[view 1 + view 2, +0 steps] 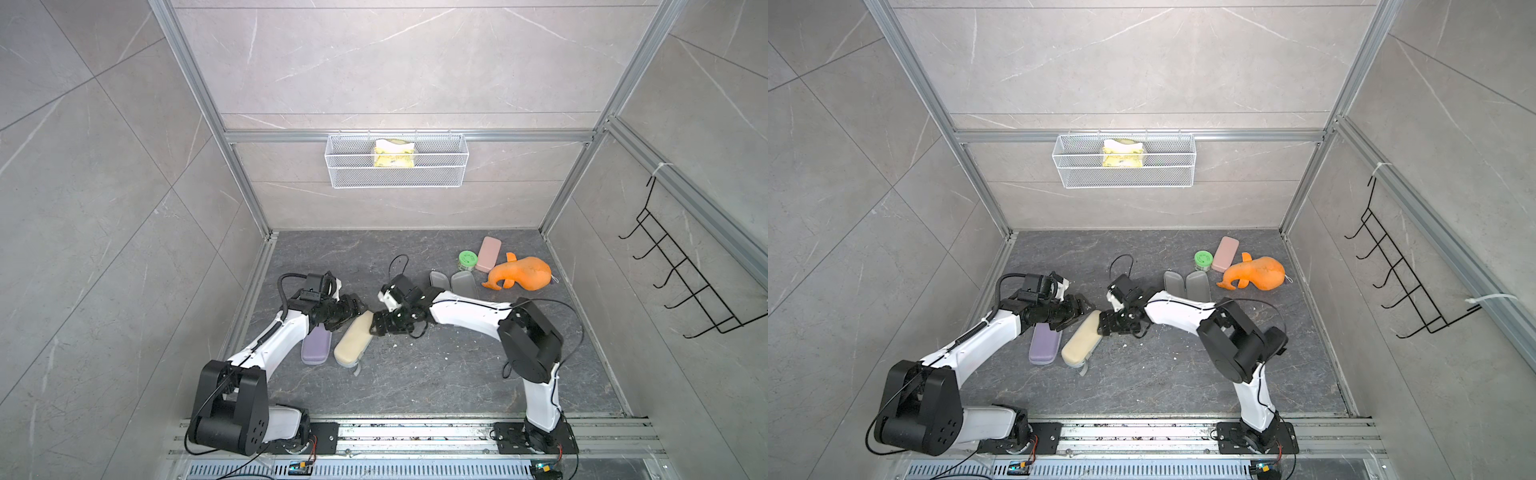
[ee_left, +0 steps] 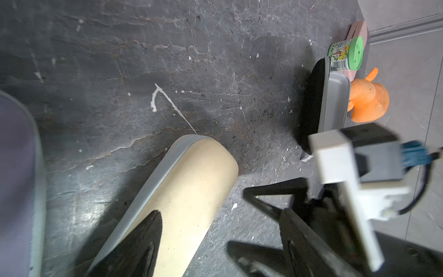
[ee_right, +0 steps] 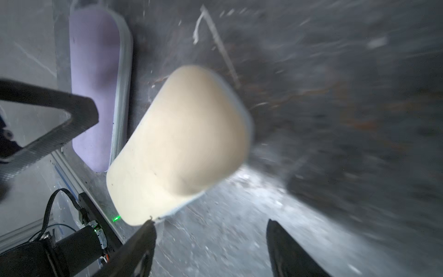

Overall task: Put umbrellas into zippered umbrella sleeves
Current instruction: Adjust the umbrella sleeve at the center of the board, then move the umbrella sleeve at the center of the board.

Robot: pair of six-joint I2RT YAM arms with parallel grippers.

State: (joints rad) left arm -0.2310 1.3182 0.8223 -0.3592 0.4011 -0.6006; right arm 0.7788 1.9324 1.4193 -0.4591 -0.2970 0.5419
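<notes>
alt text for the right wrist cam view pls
A cream sleeve fills the middle of a blurred picture, lying on a dark stone floor beside a lilac sleeve. The right gripper has its fingers apart, nothing between them.

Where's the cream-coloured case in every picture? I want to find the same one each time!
Top view: the cream case lies slanted, low in the centre of the picture.
Top view: cream case, in the same spot.
Left wrist: cream case, large and close to the camera.
Right wrist: cream case, filling the middle, a bit blurred.
Shared landmark: the lilac case lies right beside it in all four views.
</notes>
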